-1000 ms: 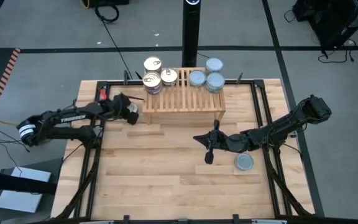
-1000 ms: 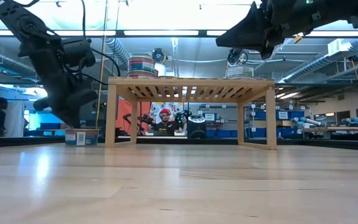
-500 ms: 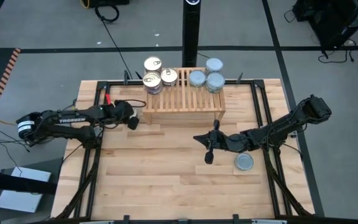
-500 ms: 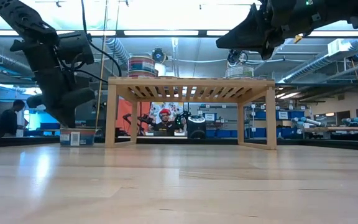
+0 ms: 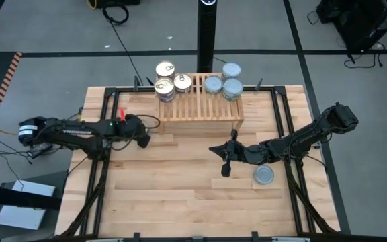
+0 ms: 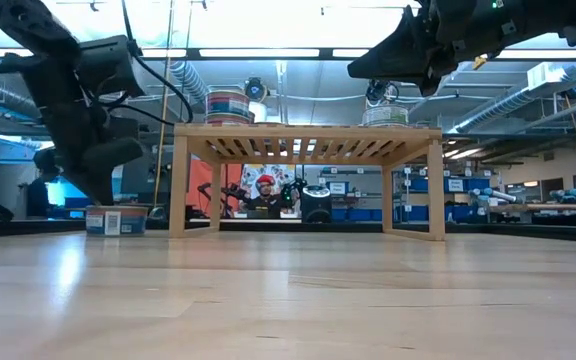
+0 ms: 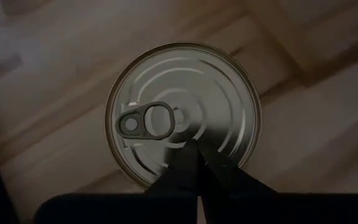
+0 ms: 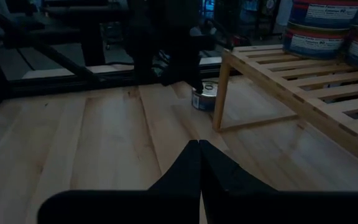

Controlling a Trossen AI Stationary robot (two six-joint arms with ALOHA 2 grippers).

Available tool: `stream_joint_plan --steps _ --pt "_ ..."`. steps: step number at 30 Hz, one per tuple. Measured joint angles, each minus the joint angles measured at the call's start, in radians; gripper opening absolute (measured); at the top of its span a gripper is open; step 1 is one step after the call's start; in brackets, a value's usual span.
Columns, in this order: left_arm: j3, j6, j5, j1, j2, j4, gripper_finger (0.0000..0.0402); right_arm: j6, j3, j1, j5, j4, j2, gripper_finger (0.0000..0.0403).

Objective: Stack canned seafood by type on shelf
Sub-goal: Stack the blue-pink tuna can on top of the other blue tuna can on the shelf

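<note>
A gold pull-tab tin (image 7: 179, 106) stands flat on the table left of the shelf (image 5: 199, 107), also seen in the low view (image 6: 116, 220). My left gripper (image 5: 142, 139) is shut and points steeply down right over it. On the shelf's slatted top stand gold-lidded tins (image 5: 164, 89) at the left and blue-silver tins (image 5: 232, 87) at the right. One blue-silver tin (image 5: 265, 175) sits on the table by my right arm. My right gripper (image 5: 226, 168) hangs shut in the air near the table's middle, with nothing between its fingers. My left gripper has its shut fingertips (image 7: 191, 155) set down on the tin's lid (image 7: 194, 127), near the lid's centre and beside the pull tab. The fingers come from above, slanting down. The tin stays upright with its base on the table.
The shelf's side boards and legs (image 6: 180, 180) stand just beyond the tin. Black frame rails (image 5: 99, 168) run along the table's left and right sides. Bare wood lies toward the near edge (image 5: 180, 208). A person (image 6: 265, 195) sits in the room behind.
My left gripper has swung toward the table's near edge, away from the shelf's left end, staying shut. The gold tin under it has slid along the table the same way, upright throughout.
</note>
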Motion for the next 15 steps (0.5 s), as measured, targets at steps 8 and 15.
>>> stream_joint_plan --steps 8,15 --pt "0.047 -0.056 0.092 -0.144 -0.005 -0.052 0.0007 0.0 0.0 0.0 0.0 0.0 0.0 0.0008" --pt "0.085 -0.079 0.2 -0.281 -0.002 -0.007 0.0007 0.0 0.0 0.0 0.0 0.0 0.0 0.0008"
